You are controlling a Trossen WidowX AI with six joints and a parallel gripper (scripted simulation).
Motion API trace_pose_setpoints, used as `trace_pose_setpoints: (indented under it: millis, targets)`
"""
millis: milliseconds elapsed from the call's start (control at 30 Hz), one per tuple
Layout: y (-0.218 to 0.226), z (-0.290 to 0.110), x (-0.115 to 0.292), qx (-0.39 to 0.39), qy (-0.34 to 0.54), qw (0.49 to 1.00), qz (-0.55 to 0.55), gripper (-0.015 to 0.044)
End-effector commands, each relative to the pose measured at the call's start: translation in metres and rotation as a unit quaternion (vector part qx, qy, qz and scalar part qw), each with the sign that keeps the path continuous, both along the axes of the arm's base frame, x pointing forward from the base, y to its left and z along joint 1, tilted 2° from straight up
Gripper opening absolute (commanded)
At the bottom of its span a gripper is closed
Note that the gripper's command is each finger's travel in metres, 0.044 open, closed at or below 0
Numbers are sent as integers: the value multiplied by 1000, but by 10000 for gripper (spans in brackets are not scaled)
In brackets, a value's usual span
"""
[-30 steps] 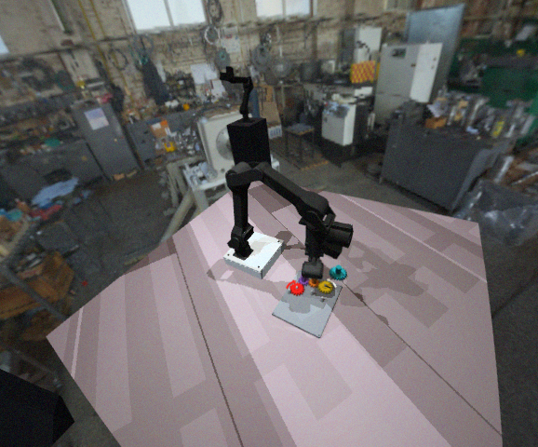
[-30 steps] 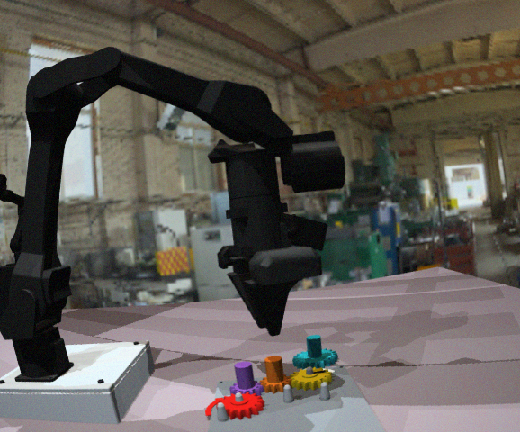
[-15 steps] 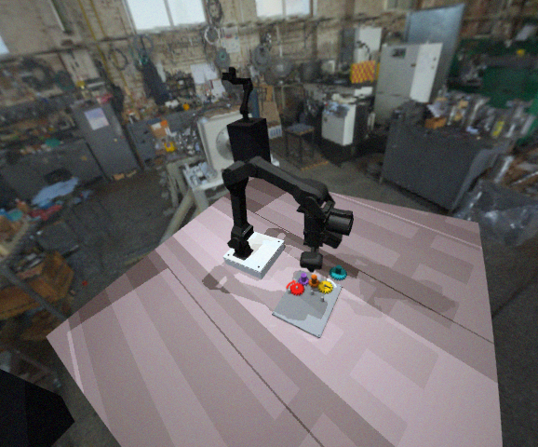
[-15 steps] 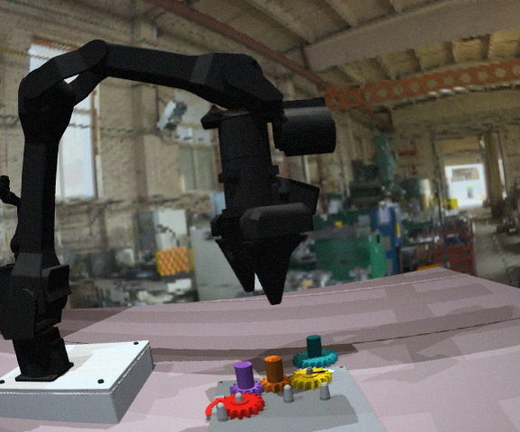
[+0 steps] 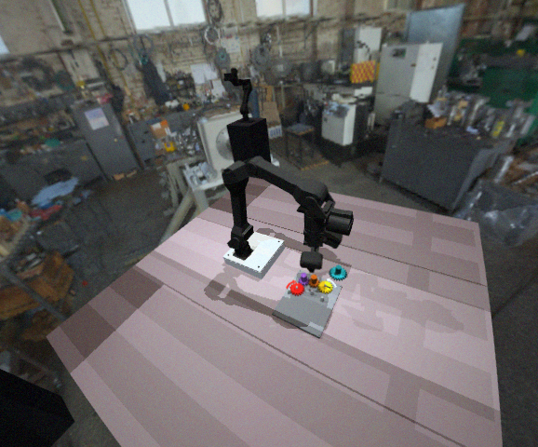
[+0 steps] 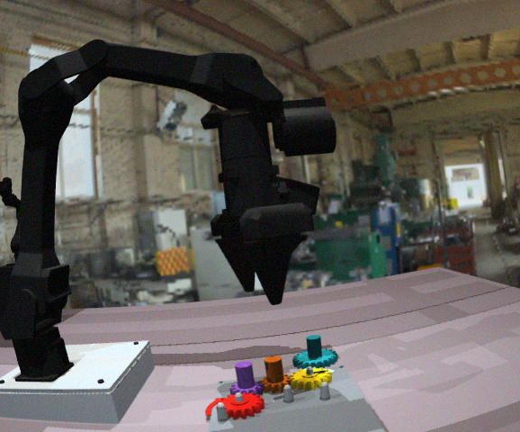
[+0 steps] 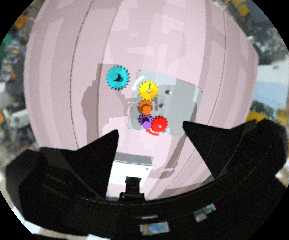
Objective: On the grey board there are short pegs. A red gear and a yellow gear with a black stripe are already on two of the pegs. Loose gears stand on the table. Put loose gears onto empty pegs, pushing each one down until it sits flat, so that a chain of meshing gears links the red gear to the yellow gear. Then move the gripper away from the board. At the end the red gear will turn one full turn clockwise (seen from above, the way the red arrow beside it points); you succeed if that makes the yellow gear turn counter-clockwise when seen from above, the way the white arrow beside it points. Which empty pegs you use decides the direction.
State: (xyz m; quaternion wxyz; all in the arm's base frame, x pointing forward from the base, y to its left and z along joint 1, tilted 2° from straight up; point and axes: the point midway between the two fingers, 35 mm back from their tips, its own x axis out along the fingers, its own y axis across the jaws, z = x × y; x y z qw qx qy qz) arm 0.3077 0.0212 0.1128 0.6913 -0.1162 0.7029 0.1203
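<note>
Yellow gear [image 5: 326,287] [image 6: 310,379] [image 7: 148,90] with a black stripe

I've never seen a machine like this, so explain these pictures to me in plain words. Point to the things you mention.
The machine is one black robot arm [image 5: 278,168] [image 6: 148,65] standing on a white base [image 5: 269,250] [image 6: 125,363]. Its hand is the gripper [image 6: 264,297] [image 7: 151,128], two pointed fingers, open and holding nothing.

The top picture looks down from high up, the exterior one from the side near table height, and the wrist one from the arm's wrist, past the fingers.

On the table lies a grey board [image 5: 302,312] [image 6: 297,416] [image 7: 184,107]. It carries a red gear [image 5: 296,289] [image 6: 246,408] [image 7: 159,122], purple gear [image 5: 303,278] [image 6: 244,373] [image 7: 146,123], orange gear [image 5: 314,279] [image 6: 273,369] [image 7: 145,107] and yellow gear [image 5: 326,286] [image 6: 309,380] [image 7: 148,90], plus bare pegs. A teal gear [image 5: 338,272] [image 6: 315,356] [image 7: 118,77] stands beside the board.
</note>
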Motion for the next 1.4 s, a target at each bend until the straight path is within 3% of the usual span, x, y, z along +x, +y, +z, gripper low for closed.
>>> trace_pose_setpoints:
  millis: [0,700,933,1200,1367]
  targets:
    - [0,1,0,0,0,1000,0,440]
    - [2,1,0,0,0,1000,0,440]
    - [95,19,-18,4,-1,1000,0,440]
    - [199,41,-81,8,3,1000,0,440]
    - [224,48,-108,9,5,1000,0,440]
